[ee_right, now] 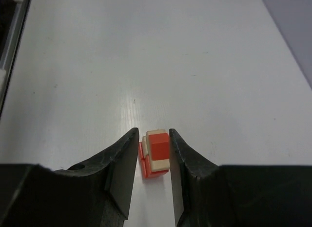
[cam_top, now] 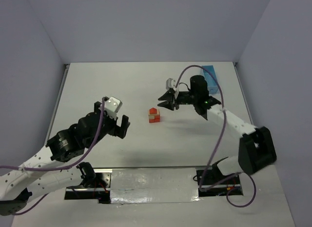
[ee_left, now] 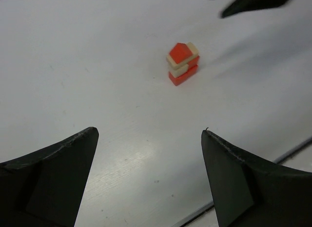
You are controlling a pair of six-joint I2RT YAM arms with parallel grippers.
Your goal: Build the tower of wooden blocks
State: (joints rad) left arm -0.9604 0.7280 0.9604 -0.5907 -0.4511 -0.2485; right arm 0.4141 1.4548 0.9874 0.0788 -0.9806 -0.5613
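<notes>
Wood block tower (cam_top: pixel 154 114) stands near centre of table (cam_top: pixel 122 80), red roof piece (ee_left: pixel 180 52) on top — build looks complete or nearly so. Right gripper (cam_top: pixel 165 101) hovers at tower's 1 o'clock, jaws part-spread, holding nothing. Right wrist view frames tower between its fingers, but the other views show it apart — likely lined up for check or nudge. Left gripper (ee_left: pixel 148 133) at tower's 8 o'clock, spread wide, empty, out of the way. Exact block count unclear. Light-blue tray (cam_top: pixel 212 73) partly hidden behind right arm (cam_top: pixel 234 122), contents unseen.

right claw (ee_right: pixel 152 132) | jaws apart | wood block tower (ee_right: pixel 157 156) seen between them
</notes>
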